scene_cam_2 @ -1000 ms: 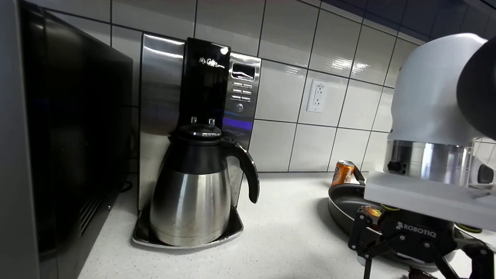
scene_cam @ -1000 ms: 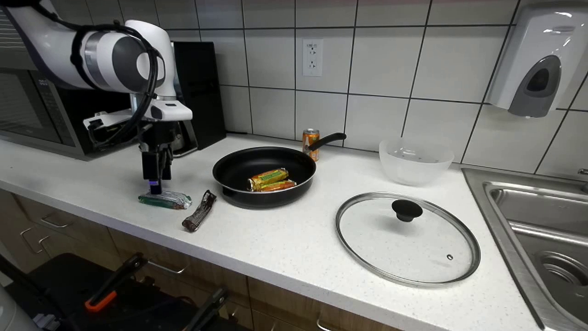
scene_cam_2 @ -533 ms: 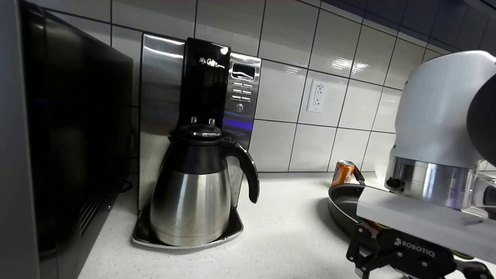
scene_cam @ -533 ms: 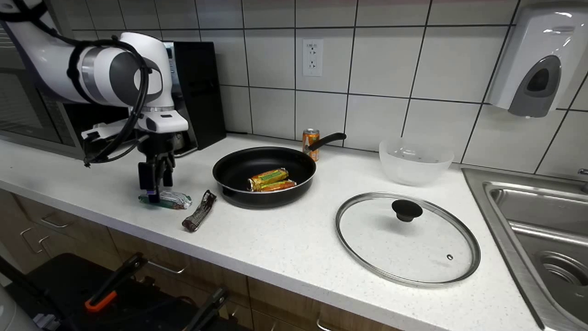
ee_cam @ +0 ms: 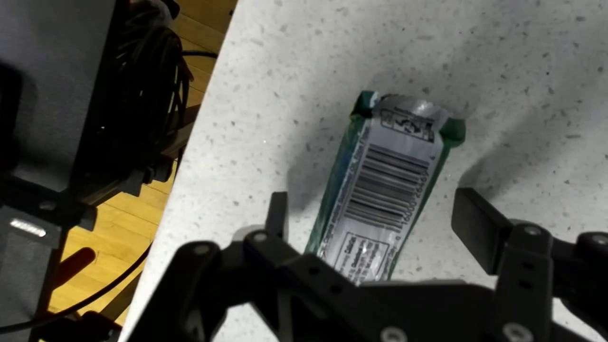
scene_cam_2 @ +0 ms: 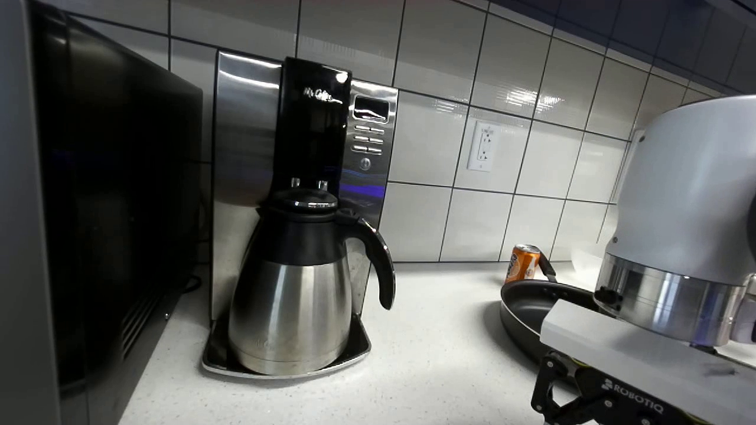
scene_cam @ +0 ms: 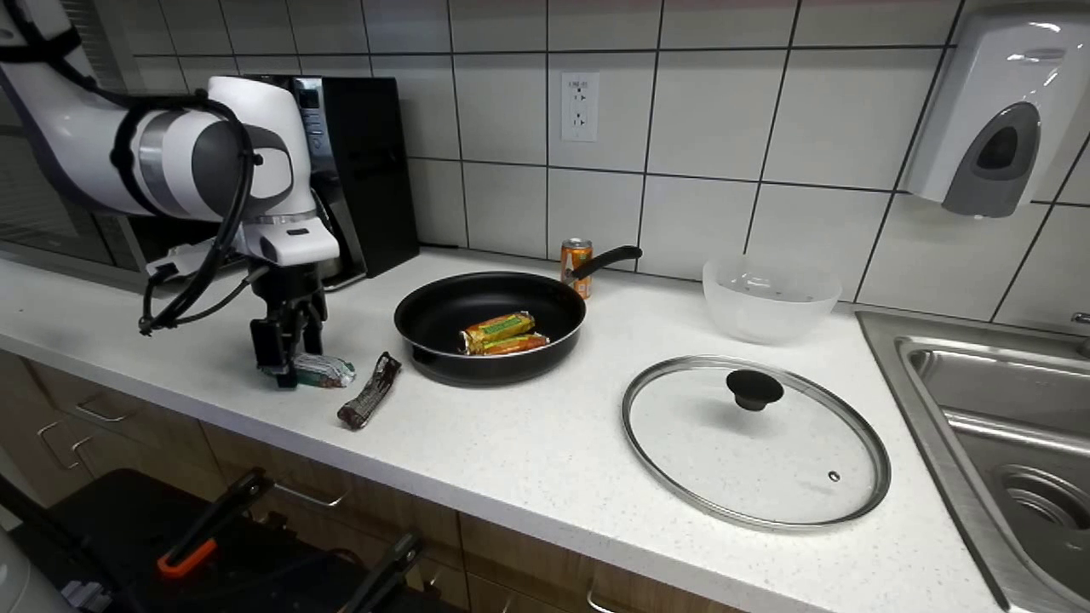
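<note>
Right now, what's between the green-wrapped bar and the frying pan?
In an exterior view, a brown-wrapped bar lies on the counter between the green-wrapped bar and the frying pan.

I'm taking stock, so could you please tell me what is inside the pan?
Inside the pan, two wrapped bars lie together; whatever is directly beneath them cannot be seen.

Wrist view, lower centre: the lower end of the wrapped bar (ee_cam: 380, 190) is hidden behind the black linkage (ee_cam: 422, 306). In an exterior view, lower right: the bottom edge crops the jaws; the arm (scene_cam_2: 685, 200) hides part of the pan (scene_cam_2: 520, 335).
</note>
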{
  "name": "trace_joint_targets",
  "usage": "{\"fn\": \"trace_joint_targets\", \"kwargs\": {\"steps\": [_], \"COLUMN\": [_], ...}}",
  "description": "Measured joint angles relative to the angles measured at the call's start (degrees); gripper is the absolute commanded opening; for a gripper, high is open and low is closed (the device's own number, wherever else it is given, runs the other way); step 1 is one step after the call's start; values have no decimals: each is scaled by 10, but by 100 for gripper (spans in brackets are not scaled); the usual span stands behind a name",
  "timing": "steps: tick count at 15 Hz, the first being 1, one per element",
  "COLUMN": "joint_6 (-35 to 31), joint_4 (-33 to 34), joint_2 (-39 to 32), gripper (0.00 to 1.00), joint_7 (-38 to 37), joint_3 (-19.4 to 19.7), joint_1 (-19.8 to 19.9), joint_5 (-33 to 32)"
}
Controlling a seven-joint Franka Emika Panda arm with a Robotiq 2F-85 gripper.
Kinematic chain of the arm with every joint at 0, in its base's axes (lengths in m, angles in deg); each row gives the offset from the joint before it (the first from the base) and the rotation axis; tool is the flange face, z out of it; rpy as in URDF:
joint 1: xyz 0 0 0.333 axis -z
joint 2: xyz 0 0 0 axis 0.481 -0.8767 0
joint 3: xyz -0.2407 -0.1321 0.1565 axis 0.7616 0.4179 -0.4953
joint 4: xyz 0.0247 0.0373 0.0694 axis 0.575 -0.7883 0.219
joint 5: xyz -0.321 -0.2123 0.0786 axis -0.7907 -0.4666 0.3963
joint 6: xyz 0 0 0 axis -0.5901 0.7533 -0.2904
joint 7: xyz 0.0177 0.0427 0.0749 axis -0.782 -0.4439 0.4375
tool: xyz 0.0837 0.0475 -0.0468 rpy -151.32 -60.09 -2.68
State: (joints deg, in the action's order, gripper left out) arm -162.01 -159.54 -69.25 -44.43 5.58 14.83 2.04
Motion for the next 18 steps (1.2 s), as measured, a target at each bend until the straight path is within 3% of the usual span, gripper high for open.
{"fn": "trace_joint_targets", "kwargs": {"steps": [4,6,13,18], "joint_6": [-20,-20,16,73], "joint_4": [-3,-4,-5,-5], "joint_2": [2,6,59,112], "gripper": [25,14,13,13], "joint_7": [-16,-24,-35,47], "joint_3": [2,5,10,13], "joint_1": [-5,-10,-16,10], "joint_5": [-2,-10,-51,-40]}}
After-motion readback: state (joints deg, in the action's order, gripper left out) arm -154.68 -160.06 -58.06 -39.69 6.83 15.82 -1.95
